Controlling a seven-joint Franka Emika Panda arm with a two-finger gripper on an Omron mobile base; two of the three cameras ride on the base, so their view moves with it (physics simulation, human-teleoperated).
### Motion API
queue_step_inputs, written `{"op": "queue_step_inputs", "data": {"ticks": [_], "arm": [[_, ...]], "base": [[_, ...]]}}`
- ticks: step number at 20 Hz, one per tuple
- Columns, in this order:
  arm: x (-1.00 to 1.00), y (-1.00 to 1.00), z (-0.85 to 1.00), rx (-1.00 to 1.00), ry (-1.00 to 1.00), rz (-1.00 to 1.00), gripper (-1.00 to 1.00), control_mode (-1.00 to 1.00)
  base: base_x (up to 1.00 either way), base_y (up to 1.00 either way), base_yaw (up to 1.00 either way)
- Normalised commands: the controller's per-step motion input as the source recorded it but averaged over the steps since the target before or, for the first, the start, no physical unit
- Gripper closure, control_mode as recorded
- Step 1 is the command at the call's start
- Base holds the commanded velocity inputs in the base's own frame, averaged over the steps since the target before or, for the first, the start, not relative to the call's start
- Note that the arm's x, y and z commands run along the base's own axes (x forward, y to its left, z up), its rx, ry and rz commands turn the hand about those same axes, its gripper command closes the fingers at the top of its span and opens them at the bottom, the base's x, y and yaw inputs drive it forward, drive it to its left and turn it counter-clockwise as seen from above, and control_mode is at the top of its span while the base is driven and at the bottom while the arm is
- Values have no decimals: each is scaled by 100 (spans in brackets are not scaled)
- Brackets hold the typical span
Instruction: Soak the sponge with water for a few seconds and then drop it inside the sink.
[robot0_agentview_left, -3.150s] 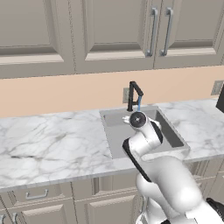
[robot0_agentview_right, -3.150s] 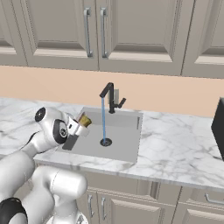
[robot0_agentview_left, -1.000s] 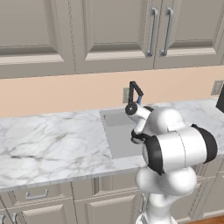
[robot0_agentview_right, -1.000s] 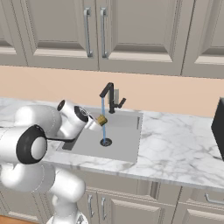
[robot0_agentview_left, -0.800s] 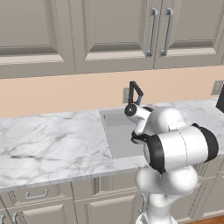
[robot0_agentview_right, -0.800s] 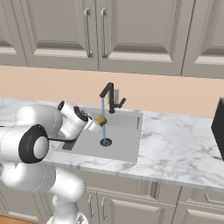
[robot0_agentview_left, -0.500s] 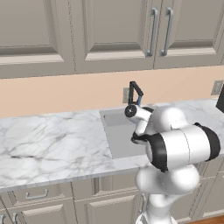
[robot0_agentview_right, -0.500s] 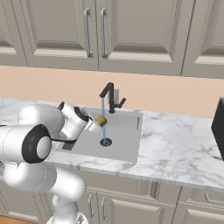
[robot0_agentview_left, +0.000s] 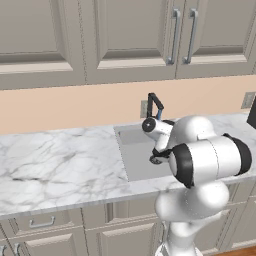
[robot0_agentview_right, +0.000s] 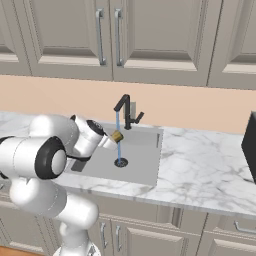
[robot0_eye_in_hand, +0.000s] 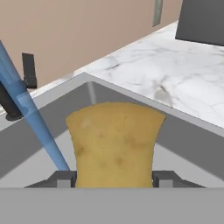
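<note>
In the left base view the robot's white arm covers the right part of the sink (robot0_agentview_left: 134, 155), part of the drain included, and most of the water (robot0_agentview_left: 158, 114) below the faucet (robot0_agentview_left: 154, 101). The hand view cuts off the faucet's base at its left edge and the sponge's (robot0_eye_in_hand: 115, 144) lower end at the bottom, so whether the stream touches the sponge cannot be told. A dark box (robot0_agentview_right: 249, 146) on the worktop (robot0_agentview_right: 200, 175) right of the sink is cropped by the right base view's edge.

One sponge (robot0_eye_in_hand: 114, 146), one sink (robot0_agentview_right: 141, 162), one faucet (robot0_agentview_right: 127, 111) — one water (robot0_agentview_right: 118, 137) stream — several cabinet handles (robot0_agentview_right: 99, 36).
</note>
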Motion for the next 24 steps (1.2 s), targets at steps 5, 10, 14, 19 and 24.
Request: {"op": "queue_step_inputs", "data": {"ticks": [5,10,14,19,24], "arm": [[6,0,-1,0,0,0,100,-100],[27,0,-5,0,1,0,100,-100],[29,0,-7,0,5,2,100,-100],[13,5,-16,0,1,6,100,-100],[0,12,-15,0,-1,1,100,-100]], "base": [[0,0,0],[0,0,0],[0,0,0],[0,0,0],[0,0,0]]}}
